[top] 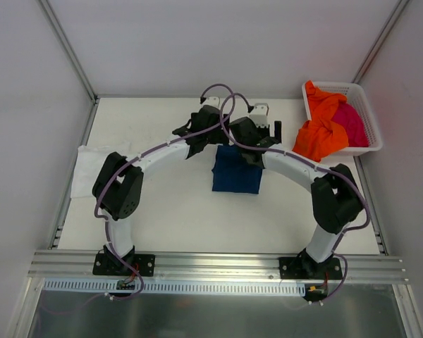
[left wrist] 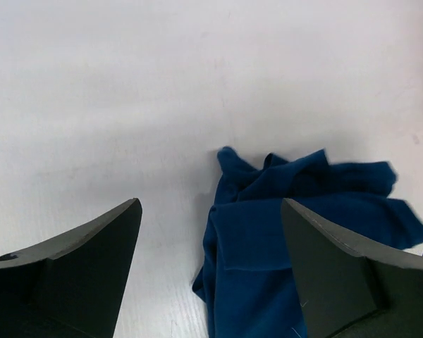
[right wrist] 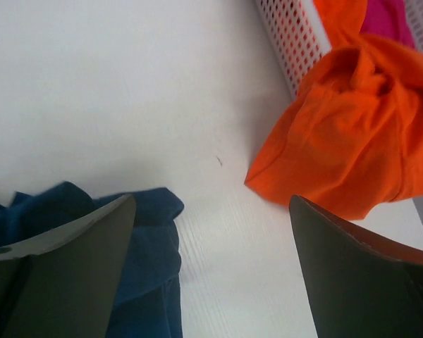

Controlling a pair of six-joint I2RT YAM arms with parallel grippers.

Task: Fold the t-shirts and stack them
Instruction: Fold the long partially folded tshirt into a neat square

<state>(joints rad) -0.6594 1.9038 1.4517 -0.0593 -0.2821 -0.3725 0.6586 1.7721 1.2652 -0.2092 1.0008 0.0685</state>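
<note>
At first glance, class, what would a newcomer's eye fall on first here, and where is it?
The orange t-shirt spills over the white lattice basket's rim onto the table at far right, with a magenta t-shirt inside. Mid-table lies a folded navy t-shirt, with the left gripper and right gripper, both open, at its far edge.

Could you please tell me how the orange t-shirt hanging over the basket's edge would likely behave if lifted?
The orange t-shirt is bunched in soft folds, so it would probably hang limp and unfurl. It spills over the basket rim, so it may drag there, perhaps shifting the basket.
</note>
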